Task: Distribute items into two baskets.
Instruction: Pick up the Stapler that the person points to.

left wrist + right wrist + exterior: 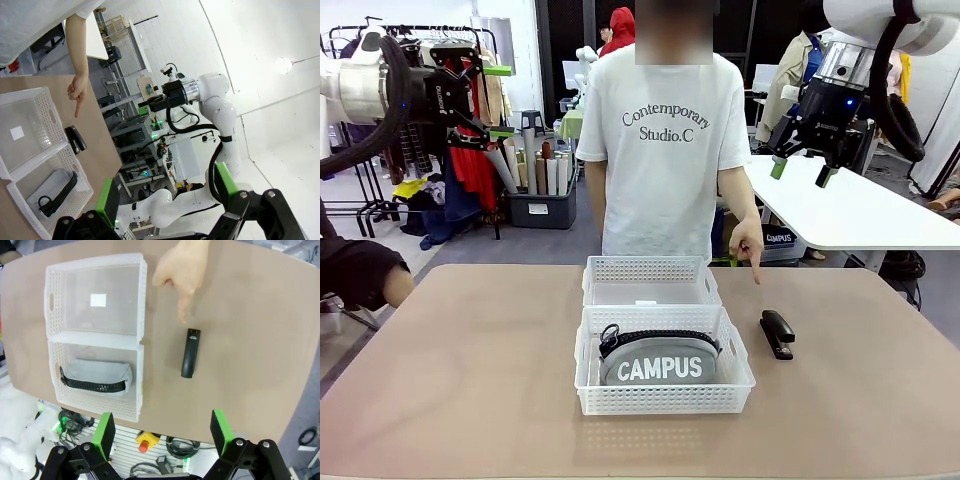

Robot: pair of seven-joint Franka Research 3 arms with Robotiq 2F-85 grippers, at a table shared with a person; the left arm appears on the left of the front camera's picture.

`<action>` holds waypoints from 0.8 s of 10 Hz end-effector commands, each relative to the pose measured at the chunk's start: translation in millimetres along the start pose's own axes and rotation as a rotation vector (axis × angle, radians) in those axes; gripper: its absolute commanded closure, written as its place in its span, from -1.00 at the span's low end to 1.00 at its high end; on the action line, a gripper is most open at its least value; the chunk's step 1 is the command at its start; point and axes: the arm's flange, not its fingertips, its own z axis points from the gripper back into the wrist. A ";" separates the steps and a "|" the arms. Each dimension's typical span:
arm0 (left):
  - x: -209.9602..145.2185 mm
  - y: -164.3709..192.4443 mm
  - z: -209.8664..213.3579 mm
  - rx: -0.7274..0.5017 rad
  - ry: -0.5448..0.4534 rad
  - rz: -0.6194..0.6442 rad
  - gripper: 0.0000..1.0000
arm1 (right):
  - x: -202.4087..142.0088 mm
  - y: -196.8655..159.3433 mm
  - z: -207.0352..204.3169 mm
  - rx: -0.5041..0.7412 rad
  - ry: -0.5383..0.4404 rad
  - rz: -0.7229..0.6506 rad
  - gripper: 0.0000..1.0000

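Two white lattice baskets stand end to end mid-table. The near basket point(588, 385) point(140, 385) point(85, 184) holds the grey "CAMPUS" pouch point(658, 361) point(95, 373) point(52, 185). The far basket point(650, 268) point(95, 270) point(35, 100) has nothing in it but a small white label. A black stapler point(777, 333) point(190, 352) point(75, 138) lies on the table right of the baskets. The person's hand point(748, 243) point(182, 270) point(76, 91) points a finger down at it. My left gripper point(492, 100) point(167, 192) hangs open, high at the left. My right gripper point(802, 172) point(162, 429) is open, high above the stapler side.
The brown table point(470, 380) has free room left and right of the baskets. The person in a white T-shirt point(665, 140) stands at the far edge. A white table point(850, 210) stands behind at the right, a clothes rack point(470, 110) at the back left.
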 end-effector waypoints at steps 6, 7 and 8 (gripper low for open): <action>-0.3 -1.7 0.1 -0.001 0.000 0.001 -1.00 | -44.6 2.0 -70.1 -0.263 -0.115 0.139 -1.00; -0.3 -1.7 0.1 -0.001 0.000 0.001 -1.00 | -59.1 -2.0 -90.9 -0.250 -0.118 0.123 -1.00; -0.3 -1.7 0.1 -0.001 0.000 0.001 -1.00 | -64.3 -8.3 -103.5 -0.249 -0.108 0.093 -1.00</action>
